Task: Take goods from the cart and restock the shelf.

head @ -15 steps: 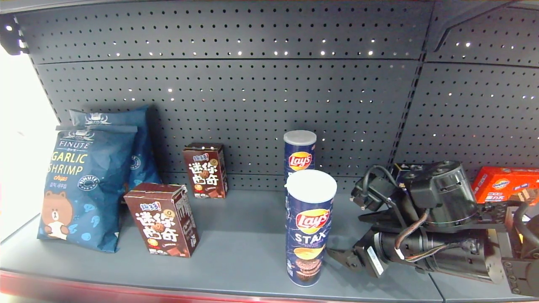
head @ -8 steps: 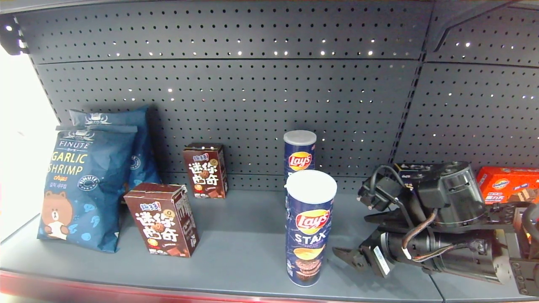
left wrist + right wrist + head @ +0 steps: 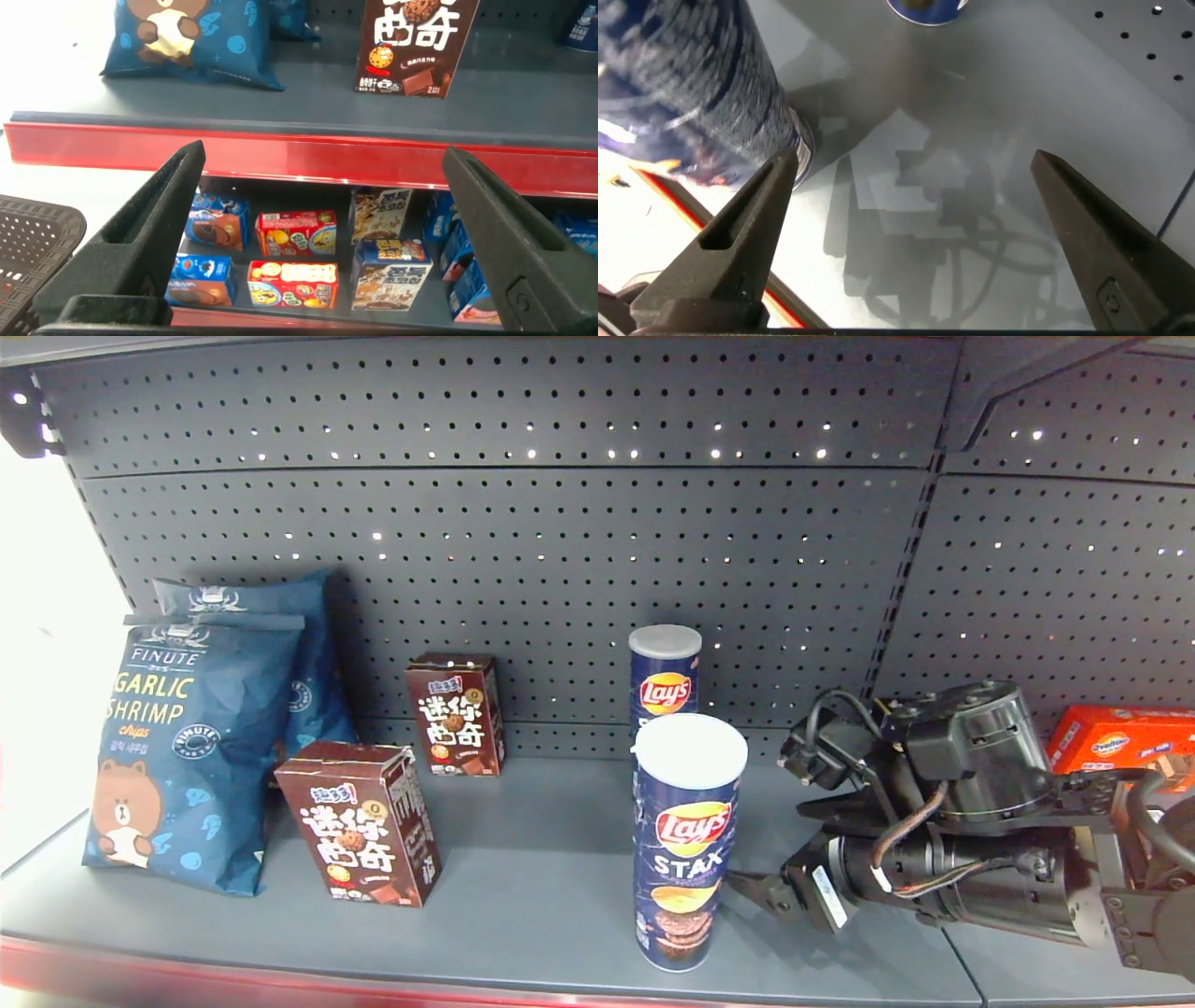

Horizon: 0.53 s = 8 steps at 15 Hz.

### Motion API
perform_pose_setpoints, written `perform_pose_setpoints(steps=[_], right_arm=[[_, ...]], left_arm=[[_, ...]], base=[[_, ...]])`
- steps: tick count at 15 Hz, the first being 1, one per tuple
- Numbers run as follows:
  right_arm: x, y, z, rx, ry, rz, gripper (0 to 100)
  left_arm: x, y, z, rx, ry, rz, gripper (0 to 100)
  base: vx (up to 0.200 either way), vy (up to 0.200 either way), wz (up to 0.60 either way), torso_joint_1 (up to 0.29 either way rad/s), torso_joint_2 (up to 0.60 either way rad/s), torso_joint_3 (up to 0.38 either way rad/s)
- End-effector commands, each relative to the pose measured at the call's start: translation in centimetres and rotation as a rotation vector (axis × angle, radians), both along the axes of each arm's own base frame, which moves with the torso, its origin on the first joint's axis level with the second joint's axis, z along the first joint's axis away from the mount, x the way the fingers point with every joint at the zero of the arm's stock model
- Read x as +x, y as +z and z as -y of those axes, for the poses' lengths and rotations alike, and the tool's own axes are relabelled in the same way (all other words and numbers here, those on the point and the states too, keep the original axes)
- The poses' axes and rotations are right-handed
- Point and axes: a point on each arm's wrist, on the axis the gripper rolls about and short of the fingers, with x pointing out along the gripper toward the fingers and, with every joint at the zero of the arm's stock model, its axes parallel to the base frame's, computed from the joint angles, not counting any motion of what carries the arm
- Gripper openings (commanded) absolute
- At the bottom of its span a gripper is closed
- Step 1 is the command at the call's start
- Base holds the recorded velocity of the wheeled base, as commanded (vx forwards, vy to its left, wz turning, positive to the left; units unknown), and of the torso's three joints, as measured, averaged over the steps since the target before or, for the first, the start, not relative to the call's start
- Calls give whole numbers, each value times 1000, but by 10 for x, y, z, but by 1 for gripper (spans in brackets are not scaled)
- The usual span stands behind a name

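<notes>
Right gripper [image 3: 912,161], edged slightly left toward the tall dark-blue chip can [image 3: 689,840] since the earlier frame.
Can upright near the front of the grey metal shelf [image 3: 541,859], logo label facing out, a second blue can [image 3: 664,677] behind it. Right arm low and level at right, fingers spread, empty, just beside the can. Left gripper [image 3: 322,154] spread, empty, facing the shelf's red front edge.
</notes>
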Motion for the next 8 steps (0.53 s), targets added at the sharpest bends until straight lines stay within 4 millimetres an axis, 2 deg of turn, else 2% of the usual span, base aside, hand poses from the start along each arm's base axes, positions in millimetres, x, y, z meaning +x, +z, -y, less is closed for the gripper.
perform_pose_setpoints(steps=[1,8], right_arm=[[2,-3,-2,-5,2,-6,100],[3,-3,-4,-4,5,-5,100]], left_arm=[[0,0,0,0,-1,-1,100],[0,0,0,-2,-1,-1,100]], base=[[0,0,0,0,0,0],[0,0,0,0,0,0]])
